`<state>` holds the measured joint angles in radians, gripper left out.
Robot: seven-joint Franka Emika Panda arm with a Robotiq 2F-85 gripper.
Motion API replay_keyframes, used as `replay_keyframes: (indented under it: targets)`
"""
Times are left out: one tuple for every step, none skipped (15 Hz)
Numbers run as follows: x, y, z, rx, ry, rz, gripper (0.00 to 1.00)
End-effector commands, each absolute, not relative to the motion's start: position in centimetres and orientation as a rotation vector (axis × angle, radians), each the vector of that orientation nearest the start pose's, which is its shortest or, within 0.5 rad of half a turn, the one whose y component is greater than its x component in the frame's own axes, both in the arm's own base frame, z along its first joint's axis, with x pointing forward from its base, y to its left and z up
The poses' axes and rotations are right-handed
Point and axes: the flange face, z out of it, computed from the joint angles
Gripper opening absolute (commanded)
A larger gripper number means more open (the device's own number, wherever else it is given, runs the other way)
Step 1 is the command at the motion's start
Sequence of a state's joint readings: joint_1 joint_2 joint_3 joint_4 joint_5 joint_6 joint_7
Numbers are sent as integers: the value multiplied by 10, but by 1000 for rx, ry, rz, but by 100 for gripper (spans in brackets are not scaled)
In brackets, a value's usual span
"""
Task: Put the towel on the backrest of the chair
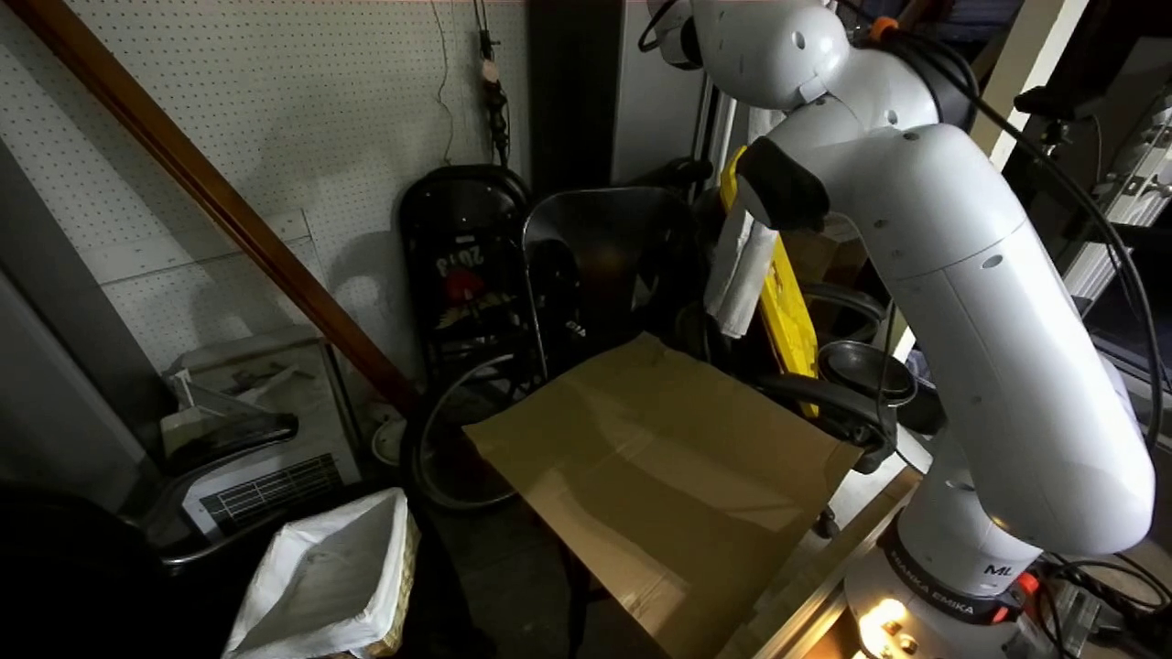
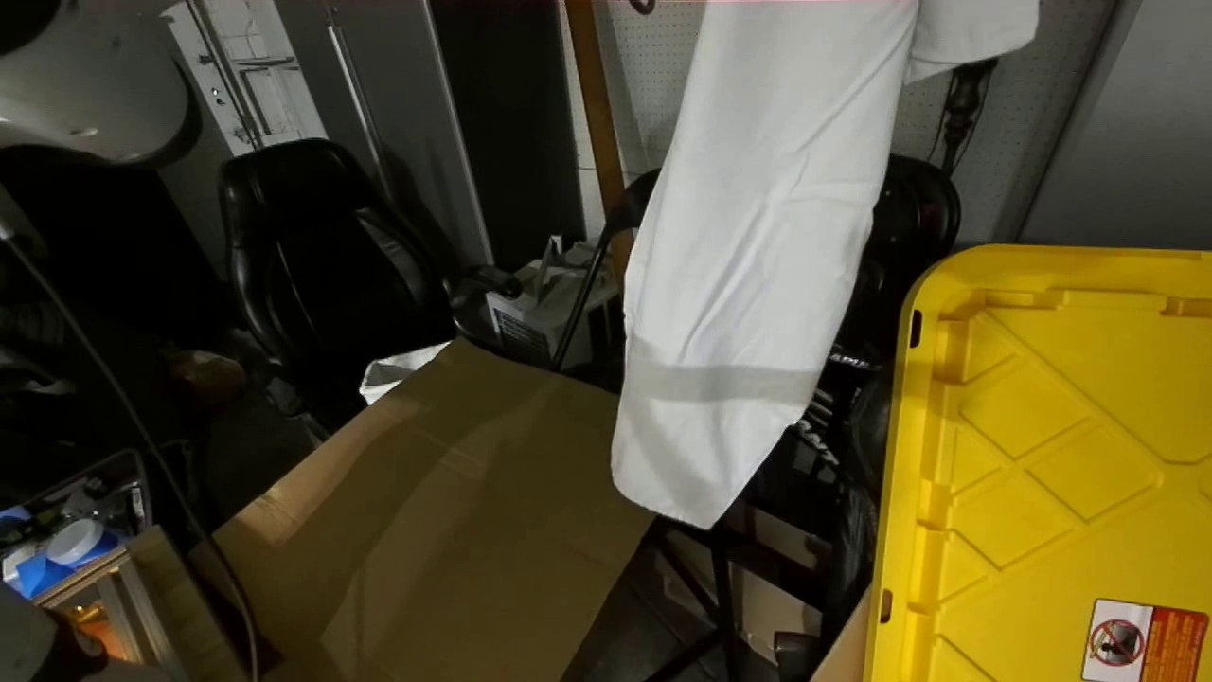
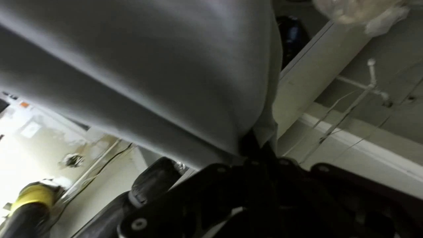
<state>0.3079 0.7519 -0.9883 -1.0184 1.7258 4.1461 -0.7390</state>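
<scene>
The white towel (image 2: 757, 265) hangs in the air in one long, creased length, a greyish band crossing it near its lower end. The gripper (image 3: 257, 145) is pinching it: in the wrist view the cloth narrows to a tight tuck at the grip. In an exterior view the towel hides much of the black chair (image 2: 632, 204); I cannot tell whether the two touch. The backrest (image 1: 609, 233) shows in an exterior view, with the towel just to its right in the picture. Near the towel a yellow lid (image 2: 1060, 426) stands on edge, with a warning label (image 2: 1143, 642) low on it. Cardboard (image 1: 641, 458) lies flat near the chair, and the white arm (image 1: 989, 302) arches up beside it. Farther out are an office chair (image 2: 317, 256), a lined basket (image 1: 408, 563) and a beam (image 1: 211, 197) slanting across the pegboard (image 1: 348, 119).
</scene>
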Motion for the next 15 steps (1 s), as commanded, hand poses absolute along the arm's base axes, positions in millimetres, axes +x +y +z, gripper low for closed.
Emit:
replay_keyframes:
  targets:
    - [555,-231,707,942,-1093,1996,0]
    - [561,-234,709,1010,-1052,1992,0]
    - [566,-238,712,1070,-1002,1978,0]
    - [569,-237,718,1118,-944,1983,0]
    - [576,-246,716,1174,-886,1950,0]
    - [581,-250,716,1234,-842,1943,0]
    - [586,-256,716,1289,-791,1926,0]
    - [592,-261,716,1344,-738,1914,0]
    - [596,-264,716,1402,-690,1898,0]
    - [602,-267,716,1449,-632,1882,0]
    - [606,-263,718,1499,-566,1878,0]
    - [612,-268,716,1541,-510,1854,0]
    - [619,-267,713,1592,-463,1848,0]
    - [624,-260,714,1642,-396,1842,0]
    - [630,-257,712,1678,-329,1821,0]
